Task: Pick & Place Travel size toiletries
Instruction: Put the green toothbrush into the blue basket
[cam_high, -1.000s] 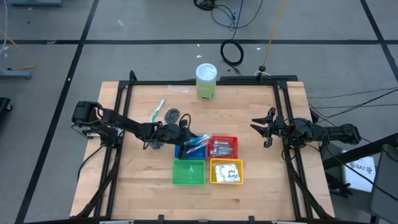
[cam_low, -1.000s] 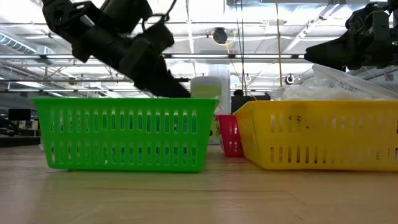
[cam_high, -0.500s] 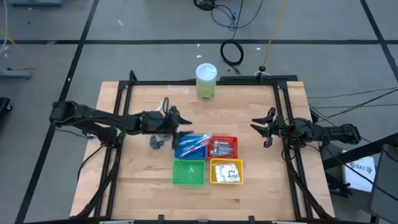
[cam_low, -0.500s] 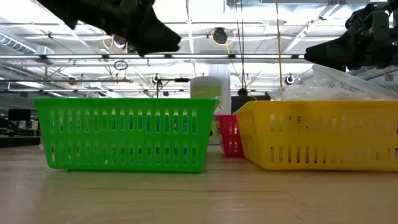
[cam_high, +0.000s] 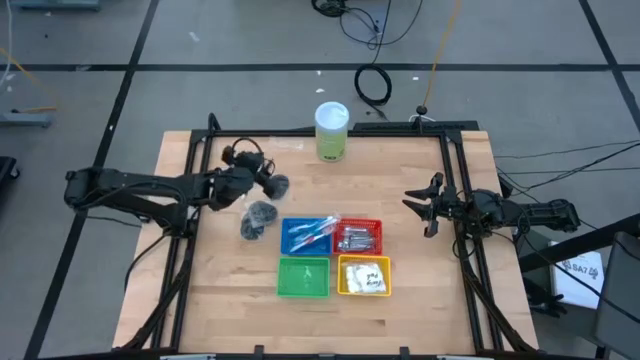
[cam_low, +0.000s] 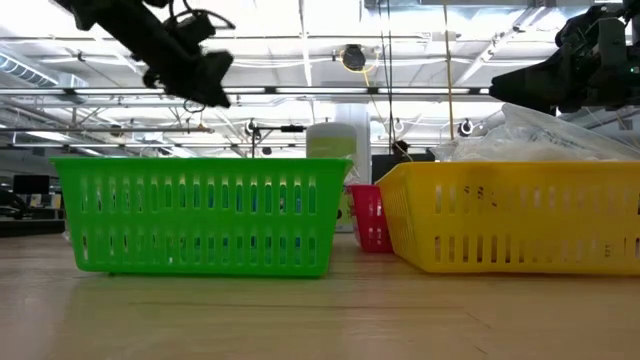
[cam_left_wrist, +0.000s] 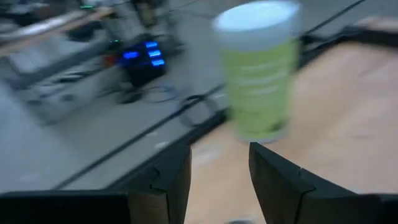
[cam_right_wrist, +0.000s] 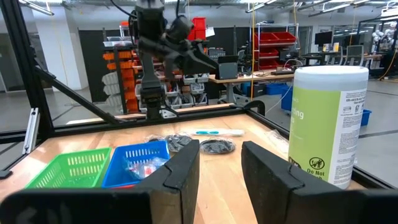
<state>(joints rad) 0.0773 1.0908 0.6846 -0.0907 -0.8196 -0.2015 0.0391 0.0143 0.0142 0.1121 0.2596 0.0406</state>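
Note:
My left gripper (cam_high: 268, 172) (cam_left_wrist: 219, 168) is open and empty. It hovers above the far-left part of the table, over one dark grey puff (cam_high: 279, 186), and points toward the green cylinder (cam_high: 332, 131). Two more puffs lie on the wood beside the blue basket (cam_high: 309, 236), which holds pale blue sticks. One wrapped stick (cam_right_wrist: 217, 132) lies on the table behind the puffs. Silver foil tubes fill the red basket (cam_high: 358, 236). White sachets lie in the yellow basket (cam_high: 364, 275). My right gripper (cam_high: 420, 208) (cam_right_wrist: 221, 163) waits open at the table's right edge.
The green basket (cam_high: 303, 277) sits at the near side, next to the yellow one. The four baskets form a block in the table's middle. A black frame (cam_high: 300, 133) runs around the table. Bare wood lies along the near edge and between the baskets and the right arm.
My left gripper has pulled back from above the blue basket toward the table's far-left and risen. It now points at the green cylinder. The sticks stay in the blue basket. The right arm has kept still.

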